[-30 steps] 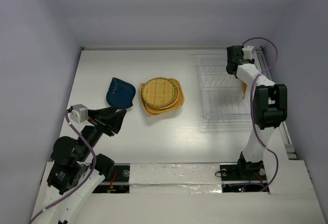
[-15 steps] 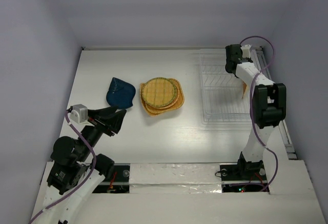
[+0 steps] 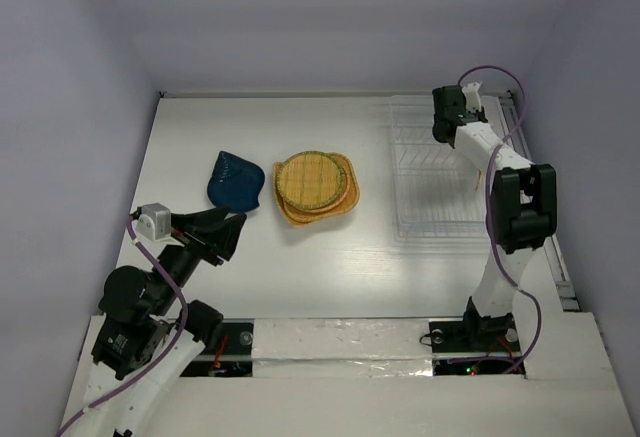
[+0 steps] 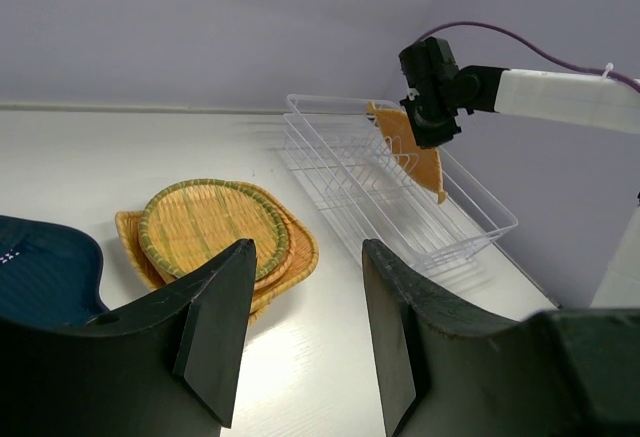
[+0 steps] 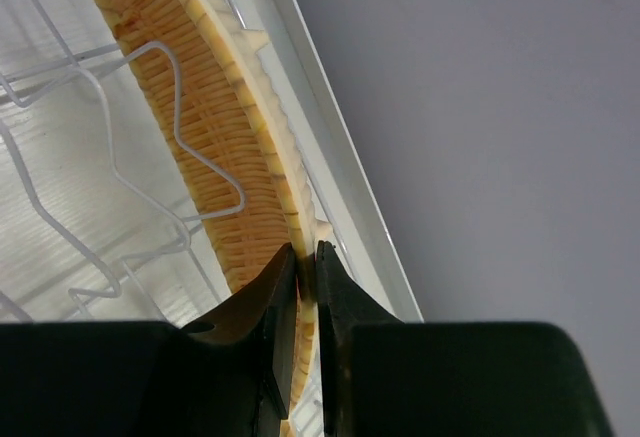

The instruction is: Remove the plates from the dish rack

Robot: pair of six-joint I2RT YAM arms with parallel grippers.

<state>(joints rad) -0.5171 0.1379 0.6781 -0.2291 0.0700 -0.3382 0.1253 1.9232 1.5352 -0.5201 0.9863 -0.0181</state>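
The clear wire dish rack (image 3: 436, 197) stands at the right. My right gripper (image 3: 447, 123) is at its far end, shut on the rim of the orange leaf-shaped plate (image 5: 205, 127), which stands on edge among the rack wires (image 5: 150, 77); the plate also shows in the left wrist view (image 4: 418, 153). The dark blue plate (image 3: 236, 180) lies on the table at the left. Beside it is a stack of orange woven plates (image 3: 338, 200) with the yellow-green rimmed plate (image 3: 305, 179) on top. My left gripper (image 3: 222, 234) is open and empty, low at the near left.
The table's right rail (image 3: 545, 217) runs close behind the rack, and the right wall is just beyond it. The right arm's purple cable (image 3: 490, 75) loops above the rack's far end. Bare table (image 3: 330, 267) lies between the stack and the arm bases.
My right gripper has shifted slightly left and toward the back wall with the leaf plate in it. The left arm has not moved.
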